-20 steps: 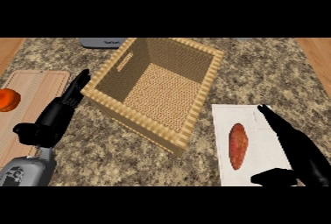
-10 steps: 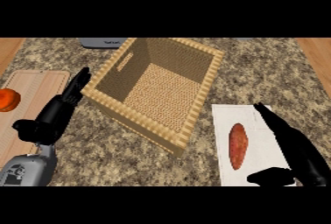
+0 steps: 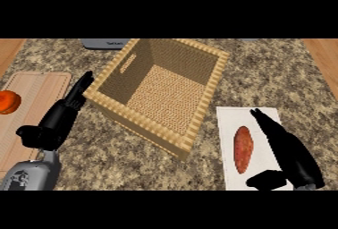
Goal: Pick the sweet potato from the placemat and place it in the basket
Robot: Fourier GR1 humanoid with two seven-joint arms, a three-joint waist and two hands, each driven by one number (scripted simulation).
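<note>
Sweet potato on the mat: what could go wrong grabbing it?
The right hand lies open beside the sweet potato, not around it, so closing might roll it along the placemat instead of gripping. The basket wall stands tall close by, so a low carry might bump its rim.

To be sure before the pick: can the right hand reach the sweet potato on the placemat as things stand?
Probably yes. The right hand lies open just right of the sweet potato, over the same placemat, with nothing between them. The basket stands on the potato's other side, out of the way.
</note>
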